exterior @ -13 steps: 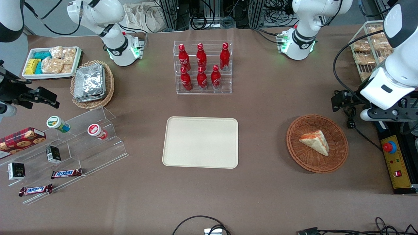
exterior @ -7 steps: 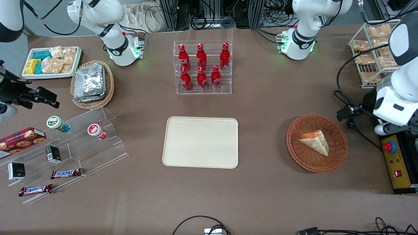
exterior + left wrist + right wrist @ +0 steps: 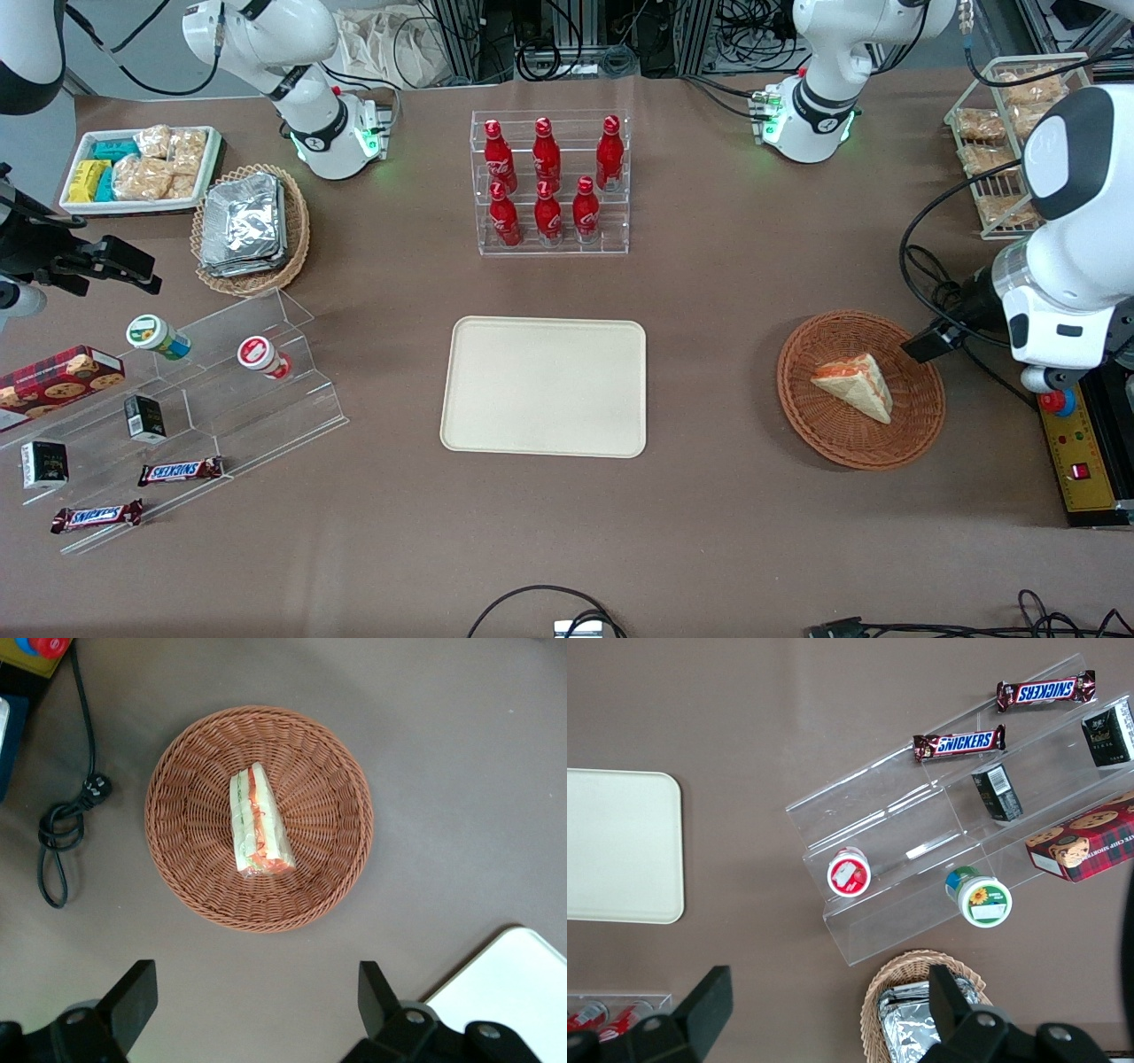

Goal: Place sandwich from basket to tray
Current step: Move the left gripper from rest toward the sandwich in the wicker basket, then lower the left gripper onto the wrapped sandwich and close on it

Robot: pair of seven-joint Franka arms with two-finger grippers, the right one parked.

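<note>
— Lying where, front view?
— Sandwich (image 3: 854, 385) in the basket (image 3: 917, 416), right of centre; tray (image 3: 544, 386) mid-frame. Arm at right edge now overlaps the basket's rim, nearer than before.
— Wrist view?
— Gripper (image 3: 257, 1003) hangs spread wide, holding nothing, apart from the sandwich (image 3: 258, 823) in the basket (image 3: 337, 870).

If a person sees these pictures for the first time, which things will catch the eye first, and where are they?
The sandwich lies alone in the brown basket toward the working arm's end of the table, with the open gripper hanging above, beside the basket. The bare cream tray sits mid-table. The red bottles stand in a clear rack, farther from the front camera than the tray.
</note>
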